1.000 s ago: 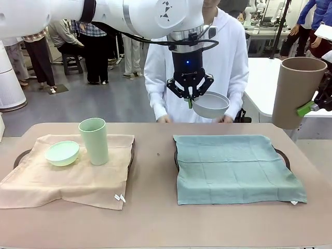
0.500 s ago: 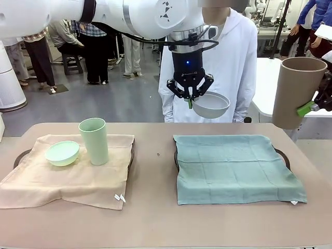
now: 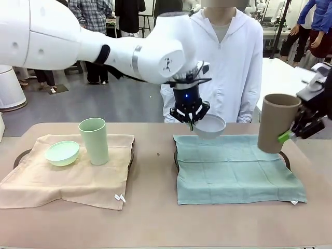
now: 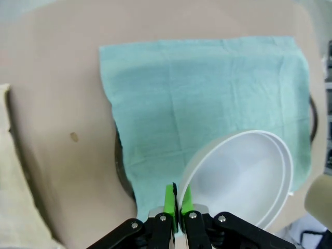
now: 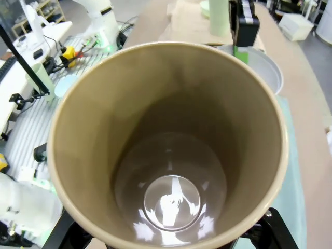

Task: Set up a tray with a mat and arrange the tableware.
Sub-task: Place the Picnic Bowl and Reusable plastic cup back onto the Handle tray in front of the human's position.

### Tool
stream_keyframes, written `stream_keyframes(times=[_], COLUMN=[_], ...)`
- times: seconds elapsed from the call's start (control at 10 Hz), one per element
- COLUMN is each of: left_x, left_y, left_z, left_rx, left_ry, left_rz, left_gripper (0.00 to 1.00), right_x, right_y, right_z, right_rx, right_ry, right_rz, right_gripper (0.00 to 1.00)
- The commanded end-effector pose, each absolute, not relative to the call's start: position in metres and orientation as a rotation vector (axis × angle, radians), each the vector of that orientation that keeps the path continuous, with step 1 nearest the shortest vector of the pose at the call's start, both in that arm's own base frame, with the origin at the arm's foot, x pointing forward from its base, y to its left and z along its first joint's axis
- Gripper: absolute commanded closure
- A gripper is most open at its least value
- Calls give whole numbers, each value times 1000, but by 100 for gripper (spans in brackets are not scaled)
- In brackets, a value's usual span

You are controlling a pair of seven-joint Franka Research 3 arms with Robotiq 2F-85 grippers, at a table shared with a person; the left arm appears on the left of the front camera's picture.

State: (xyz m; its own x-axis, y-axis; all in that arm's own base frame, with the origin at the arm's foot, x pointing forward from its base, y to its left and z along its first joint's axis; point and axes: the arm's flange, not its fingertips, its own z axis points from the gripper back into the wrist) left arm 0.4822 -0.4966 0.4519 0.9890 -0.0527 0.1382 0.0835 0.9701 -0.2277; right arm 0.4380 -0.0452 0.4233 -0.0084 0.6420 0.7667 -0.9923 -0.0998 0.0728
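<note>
The left gripper (image 3: pixel 190 122), centre of the frame, pinches the rim of the white bowl (image 3: pixel 209 126) just above the far edge of the teal mat (image 3: pixel 233 168); at the right edge the right gripper (image 3: pixel 290 134) clasps the tan-brown cup (image 3: pixel 276 122) upright above that mat's right end; on the beige mat (image 3: pixel 67 174) at lower left, the pale green cup (image 3: pixel 94 141) stands beside the pale green bowl (image 3: pixel 62 153); a person (image 3: pixel 228 57) in white stands behind the table (image 3: pixel 155 218).
</note>
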Motion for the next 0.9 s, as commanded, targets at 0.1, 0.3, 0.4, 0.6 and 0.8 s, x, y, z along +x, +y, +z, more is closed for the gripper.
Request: stream_keyframes(times=[0.1,0.3,0.4,0.6,0.8], left_x=[481,483,480,487,487], left_y=[-482,-481,-481,-488,-488], left_z=[418,396,393,398,398], left_rx=[-225,-198,-201,-194,-194], left_ry=[-116,-72,-48,-85,-85], left_rz=[-108,-112,-126,-99,-99], left_gripper=[96,96,96,96,96], right_x=[456,465,467,462,462], right_y=[-36,-40,-39,-40,-40], right_z=[375,359,358,355,355], right_rx=[761,752,748,760,760], right_ry=[-605,-645,-655,-606,-606], right_rz=[1514,1548,1551,1534,1534], right_gripper=[19,19,19,19,19])
